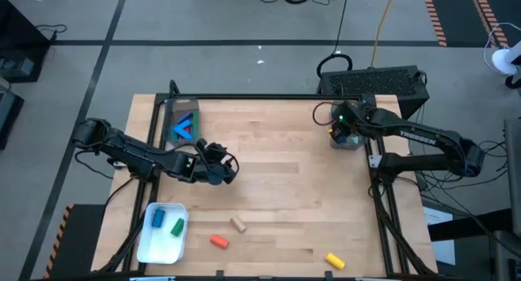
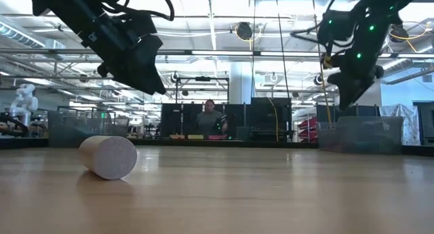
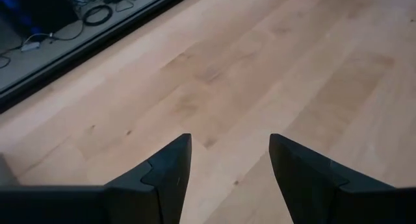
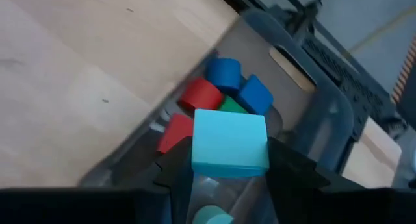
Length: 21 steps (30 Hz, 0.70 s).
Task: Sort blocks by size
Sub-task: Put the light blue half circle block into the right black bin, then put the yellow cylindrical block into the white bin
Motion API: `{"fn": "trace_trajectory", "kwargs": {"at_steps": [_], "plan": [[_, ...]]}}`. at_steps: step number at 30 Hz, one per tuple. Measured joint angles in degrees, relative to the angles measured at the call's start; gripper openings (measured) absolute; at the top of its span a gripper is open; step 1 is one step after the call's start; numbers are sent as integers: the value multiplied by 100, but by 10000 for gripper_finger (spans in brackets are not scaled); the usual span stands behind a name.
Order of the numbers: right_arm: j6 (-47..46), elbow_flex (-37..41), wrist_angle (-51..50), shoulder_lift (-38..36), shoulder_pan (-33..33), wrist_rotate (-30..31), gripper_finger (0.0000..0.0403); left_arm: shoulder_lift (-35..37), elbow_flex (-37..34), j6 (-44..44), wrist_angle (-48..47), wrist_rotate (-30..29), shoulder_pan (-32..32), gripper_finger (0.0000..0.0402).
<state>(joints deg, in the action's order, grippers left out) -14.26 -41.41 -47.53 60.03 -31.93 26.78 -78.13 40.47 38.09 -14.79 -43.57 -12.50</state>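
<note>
My right gripper is shut on a light blue block above a clear bin at the table's far right. The bin holds red, blue and green blocks. My left gripper is open and empty above bare wood at the table's middle left. A tan cylinder lies on its side on the table, as the low view shows. An orange block and a yellow block lie near the front edge. My right gripper pinches the light blue block by two opposite sides between its two fingers. The fingers point down from above. The block is lifted clear, level, over the bin's opening.
A white tray at the near left holds a blue block and a green block. A second clear bin with blue blocks stands at the far left. Bare wood lies across the table's middle.
</note>
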Motion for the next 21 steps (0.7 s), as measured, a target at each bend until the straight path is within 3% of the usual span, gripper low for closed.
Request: {"fn": "trace_trajectory", "kwargs": {"at_steps": [5,11,21], "plan": [[148,0,46,362,-379,-259,155,0,0,-12,11,-2,-54,210],[213,0,96,577,-502,-407,196,0,0,-72,22,-3,-67,210],[315,-43,111,96,-356,-581,234,0,2,-101,23,-7,-67,210]]}}
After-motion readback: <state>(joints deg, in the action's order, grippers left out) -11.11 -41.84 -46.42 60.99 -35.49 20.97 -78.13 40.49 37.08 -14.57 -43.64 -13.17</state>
